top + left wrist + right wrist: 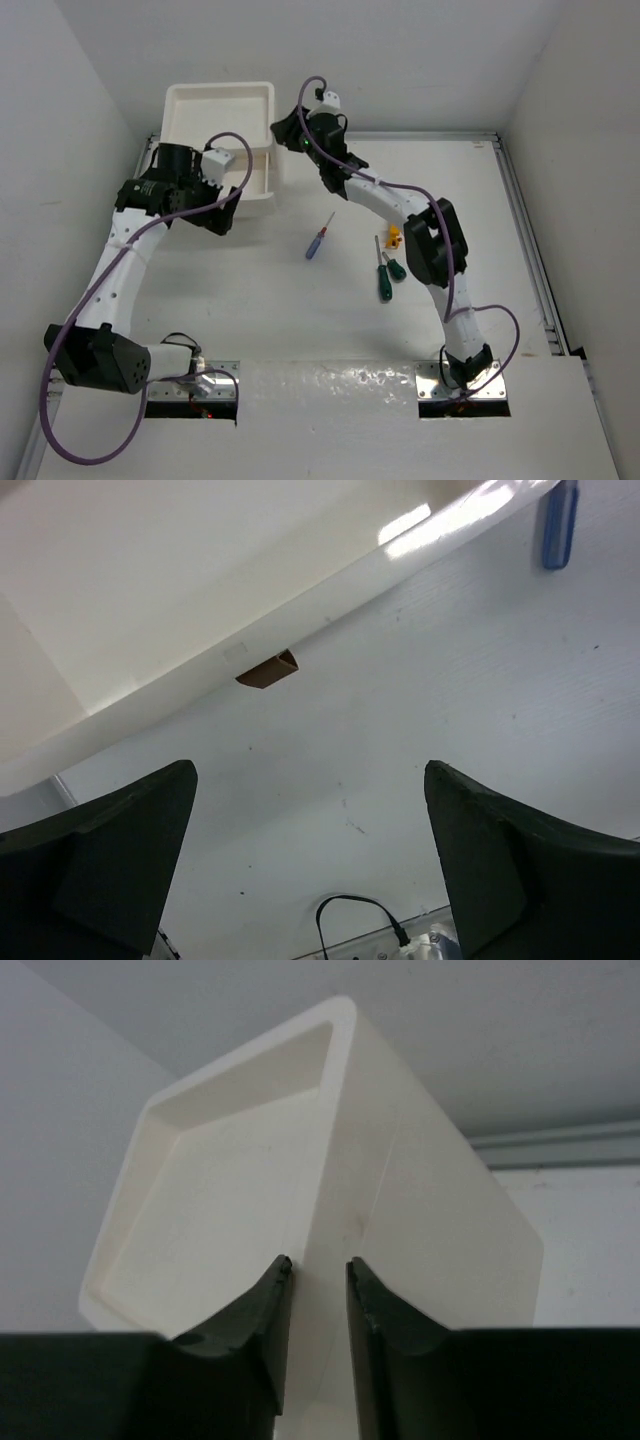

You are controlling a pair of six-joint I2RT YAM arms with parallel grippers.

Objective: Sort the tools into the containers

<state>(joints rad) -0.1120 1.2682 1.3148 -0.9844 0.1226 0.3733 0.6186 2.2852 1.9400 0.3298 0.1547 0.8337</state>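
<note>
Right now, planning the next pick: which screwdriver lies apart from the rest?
The blue-handled screwdriver, lying alone; the yellow one and the two green ones lie bunched together to its right.

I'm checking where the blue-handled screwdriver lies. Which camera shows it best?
Top external: the blue-handled screwdriver lies whole on the table, handle and shaft both unobstructed. The left wrist view catches only its blue handle at the upper right edge. The right wrist view shows none of it.
</note>
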